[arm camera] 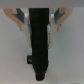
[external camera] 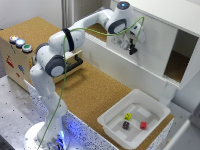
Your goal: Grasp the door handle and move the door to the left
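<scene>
The gripper (external camera: 132, 48) hangs right against the face of the door (external camera: 152, 42), the white sliding panel directly in front of it. In the wrist view the gripper (arm camera: 39, 27) has its pale fingers (arm camera: 22, 26) pressed on either side of the door handle (arm camera: 40, 42), a dark upright piece that fills the gap between them, so it looks clamped onto the handle. Below and well apart from the gripper, toward the exterior view's right, a white tray (external camera: 112, 122) holds small coloured blocks (external camera: 128, 117).

The exterior view looks down from high, well back; the wrist view faces the door (external camera: 150, 42) close up.
</scene>
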{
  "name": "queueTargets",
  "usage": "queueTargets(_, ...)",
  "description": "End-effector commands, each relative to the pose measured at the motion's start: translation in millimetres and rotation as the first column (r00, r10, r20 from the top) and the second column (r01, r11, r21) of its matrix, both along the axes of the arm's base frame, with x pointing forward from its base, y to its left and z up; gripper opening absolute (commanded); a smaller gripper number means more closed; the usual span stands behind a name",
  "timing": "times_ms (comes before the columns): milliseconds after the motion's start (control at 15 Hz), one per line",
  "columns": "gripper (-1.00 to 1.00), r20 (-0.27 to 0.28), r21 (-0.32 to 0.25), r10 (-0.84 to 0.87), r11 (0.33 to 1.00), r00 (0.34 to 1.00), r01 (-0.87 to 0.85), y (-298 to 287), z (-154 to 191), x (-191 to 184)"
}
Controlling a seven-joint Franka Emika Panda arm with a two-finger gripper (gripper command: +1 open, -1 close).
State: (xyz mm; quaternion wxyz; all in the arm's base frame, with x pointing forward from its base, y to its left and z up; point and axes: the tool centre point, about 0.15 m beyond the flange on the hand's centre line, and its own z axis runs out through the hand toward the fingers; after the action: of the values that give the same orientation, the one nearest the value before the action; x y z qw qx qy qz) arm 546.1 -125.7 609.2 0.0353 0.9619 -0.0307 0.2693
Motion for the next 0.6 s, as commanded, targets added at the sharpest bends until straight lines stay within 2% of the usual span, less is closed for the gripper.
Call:
queueTargets(0, -1.00, 0.125, -0.136, -0.051, 0.988, 0.991, 0.068, 76.5, -12.9, -17.7)
queueTargets(533, -1.00, 0.139, -0.144, 0.073, 0.988, 0.988, -0.053, 178.8, -9.2, -18.6)
